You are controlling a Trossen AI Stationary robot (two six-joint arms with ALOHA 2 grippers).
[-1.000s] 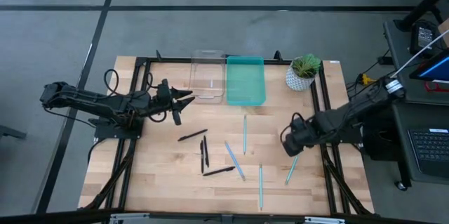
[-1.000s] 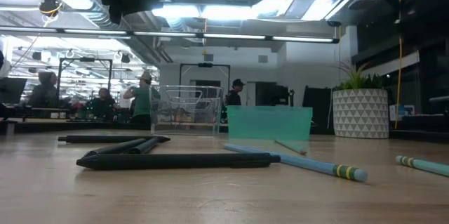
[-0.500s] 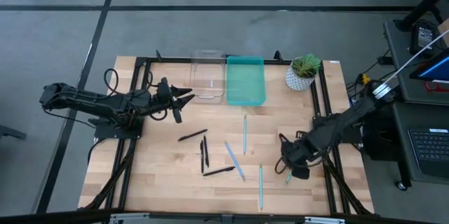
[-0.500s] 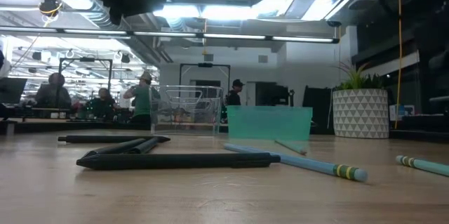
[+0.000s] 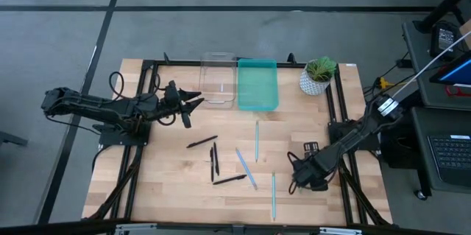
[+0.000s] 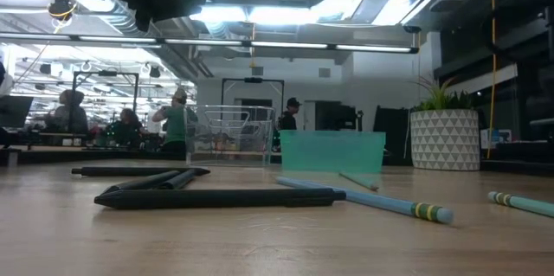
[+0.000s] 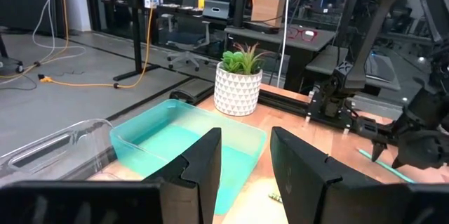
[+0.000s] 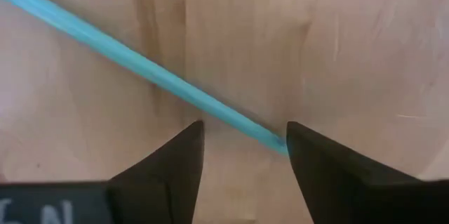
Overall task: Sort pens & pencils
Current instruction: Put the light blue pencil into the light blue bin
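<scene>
the step in hand looks like picking up a light blue pencil [image 8: 140,66] near the desk's [image 5: 169,198] right edge, toward the front corner. the right tool [image 5: 300,178] is low over it, and its wrist view shows the two dark fingers [image 8: 165,164] spread wide, with the blue stick crossing the gap at a slant. one end of it runs against the inner edge of one finger, though whether they touch is hard to tell. nothing is held yet.

to do this well, the tool should come straight down so both fingers straddle the stick, then turn the wrist so the jaws close across the shaft and not along it. closing on the slanted stick as it lies could roll or flick it away. grip near the middle so it hangs level on the way to the teal tray [image 5: 257,84] at the back edge, beside the clear tray [image 5: 218,80].

the left tool [image 5: 193,103] waits near the back left, by the clear tray, fingers parted and holding nothing.

the other sticks lie mid-desk: black pens [image 5: 214,163] clustered left of centre, blue pencils [image 5: 246,167] toward the centre and front. a potted plant [image 5: 318,74] stands at the back right corner.
</scene>
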